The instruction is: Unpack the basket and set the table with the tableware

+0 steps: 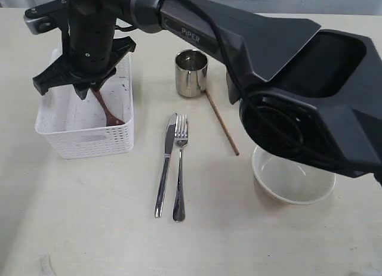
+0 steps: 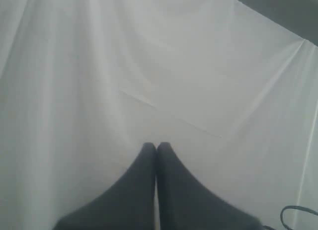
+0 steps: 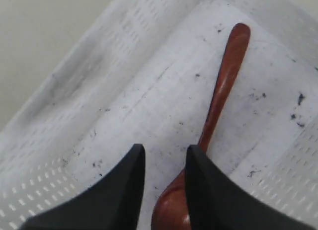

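Note:
The white lattice basket (image 1: 89,142) stands at the left of the table (image 1: 89,222). Inside it lies the brown wooden spoon (image 1: 108,111) (image 3: 223,86). My right gripper (image 1: 85,92) (image 3: 164,153) reaches down into the basket (image 3: 124,56), jaws apart, the spoon's bowl lying below the gap and partly under one finger (image 3: 208,190). On the table lie the steel cup (image 1: 191,73), the knife (image 1: 165,166), the fork (image 1: 180,168), a single chopstick and the off-white bowl (image 1: 292,177). My left gripper (image 2: 156,146) is shut and empty against pale cloth.
My right arm's dark body (image 1: 286,67) crosses the upper right of the exterior view and hides part of the table and the bowl's far rim. Pale tabletop stretches along the front edge below the knife and fork.

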Available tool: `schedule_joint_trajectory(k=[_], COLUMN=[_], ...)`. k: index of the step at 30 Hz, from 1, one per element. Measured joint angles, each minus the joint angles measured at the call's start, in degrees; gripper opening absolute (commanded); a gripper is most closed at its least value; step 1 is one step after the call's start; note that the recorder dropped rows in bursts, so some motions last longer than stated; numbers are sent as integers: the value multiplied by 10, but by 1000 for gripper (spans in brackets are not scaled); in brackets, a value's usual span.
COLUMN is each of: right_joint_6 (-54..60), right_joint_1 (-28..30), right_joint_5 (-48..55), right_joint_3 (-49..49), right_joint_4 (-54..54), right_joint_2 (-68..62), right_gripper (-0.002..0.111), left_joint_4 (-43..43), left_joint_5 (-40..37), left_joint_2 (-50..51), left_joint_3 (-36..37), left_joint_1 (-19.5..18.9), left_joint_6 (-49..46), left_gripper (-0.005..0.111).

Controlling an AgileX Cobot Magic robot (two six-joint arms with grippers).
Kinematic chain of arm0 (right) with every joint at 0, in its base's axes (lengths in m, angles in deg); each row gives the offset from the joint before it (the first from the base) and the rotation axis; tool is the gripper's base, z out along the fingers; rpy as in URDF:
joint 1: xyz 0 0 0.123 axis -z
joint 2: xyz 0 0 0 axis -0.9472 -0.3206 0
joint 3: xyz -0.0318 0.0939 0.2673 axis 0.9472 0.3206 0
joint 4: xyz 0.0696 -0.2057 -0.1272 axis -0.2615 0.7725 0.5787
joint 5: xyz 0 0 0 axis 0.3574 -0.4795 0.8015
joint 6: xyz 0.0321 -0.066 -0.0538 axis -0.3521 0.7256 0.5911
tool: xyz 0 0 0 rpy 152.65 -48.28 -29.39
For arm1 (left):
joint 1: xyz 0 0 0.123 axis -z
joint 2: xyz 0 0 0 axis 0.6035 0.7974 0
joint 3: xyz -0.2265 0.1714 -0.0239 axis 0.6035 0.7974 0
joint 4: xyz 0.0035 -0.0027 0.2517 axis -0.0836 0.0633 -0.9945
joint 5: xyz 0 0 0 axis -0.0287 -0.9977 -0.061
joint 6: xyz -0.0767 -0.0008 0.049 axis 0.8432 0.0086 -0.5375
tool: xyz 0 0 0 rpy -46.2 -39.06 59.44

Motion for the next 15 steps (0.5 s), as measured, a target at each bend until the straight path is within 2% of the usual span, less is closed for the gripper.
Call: schedule_joint_trajectory(k=[5, 15], right_joint_6=[60, 47], right_joint_1=[-22, -24], right_joint_5=[3, -11], right_joint_3=[0, 0], right_joint_4=[11, 46], right_joint_2=[-15, -36], right_gripper=[28, 28], left_joint_4=[0, 0], left_joint_5=[-3, -9], left_joint_2=[0, 0], left_joint_3=[0, 0], left_joint_1=[0, 0], left_joint_6=[-1, -1], left_gripper=[0, 0])
